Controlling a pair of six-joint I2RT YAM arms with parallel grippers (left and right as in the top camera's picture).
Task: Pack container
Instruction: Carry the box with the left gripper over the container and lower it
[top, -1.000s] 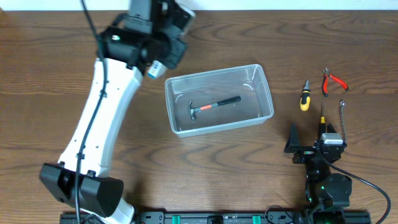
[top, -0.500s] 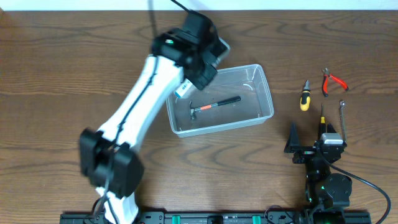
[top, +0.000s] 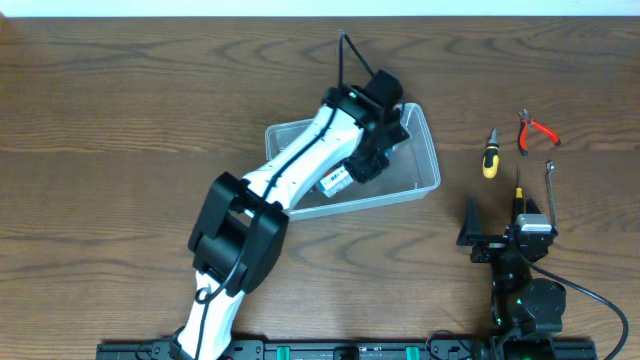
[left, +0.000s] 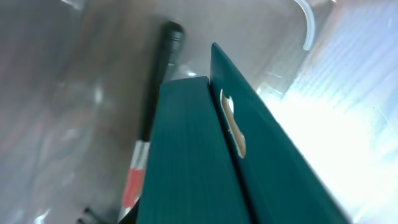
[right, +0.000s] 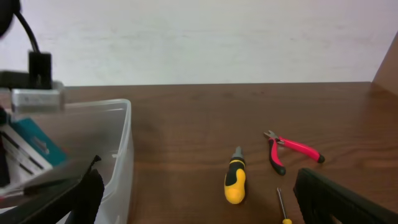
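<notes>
underneath, brown wood-grain table; white wall behind; left hand closed in container; right hand wide open.

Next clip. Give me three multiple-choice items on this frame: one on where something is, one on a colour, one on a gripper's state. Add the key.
1. Where is the hammer?
A) inside the container
B) on a shelf
C) hanging from a hook

2. What colour are the handles of the pliers?
A) blue
B) red
C) green

3. How does the right gripper stand?
A) shut on a tool
B) shut on nothing
C) open, holding nothing

Key:
1 A: the left wrist view shows its black handle lying on the clear bottom of the container.
2 B: they show red in both the overhead and the right wrist view.
3 C: its fingers stand far apart at the sides of its own view, with nothing held between them.
</notes>
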